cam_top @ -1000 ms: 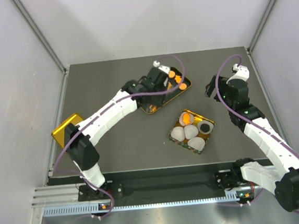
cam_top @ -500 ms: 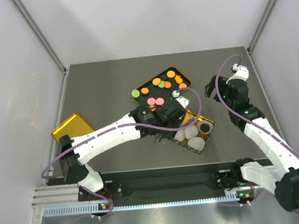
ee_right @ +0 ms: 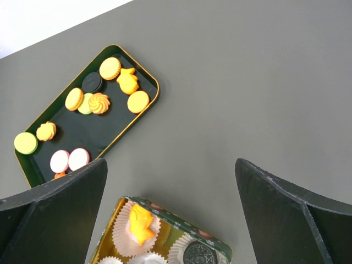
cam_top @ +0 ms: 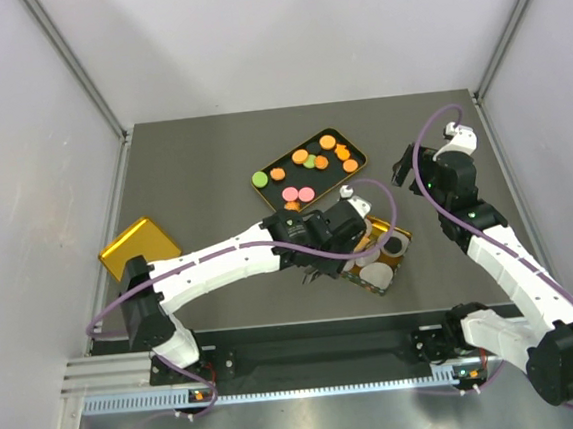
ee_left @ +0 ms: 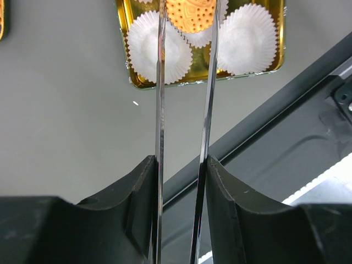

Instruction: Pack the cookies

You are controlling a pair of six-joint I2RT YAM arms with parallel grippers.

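Your left gripper [ee_left: 188, 4] pinches a round orange cookie [ee_left: 191, 17] above the gold tin [ee_left: 242, 74] of white paper cups [ee_left: 247, 38]; right gripper [ee_right: 170, 170] gapes open.

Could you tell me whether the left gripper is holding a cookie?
Holding: left gripper is shut on an orange cookie between its fingertips.

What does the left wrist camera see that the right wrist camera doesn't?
Only the left wrist view shows the left gripper, whose thin fingers pinch an orange round dotted cookie over the tin. It also shows the dark frame past the table edge.
Only the right wrist view shows the dark oblong tray of loose orange, pink and green cookies, and a black round cookie in a cup.
Both show the gold rectangular tin with white frilled paper cups on the grey table.
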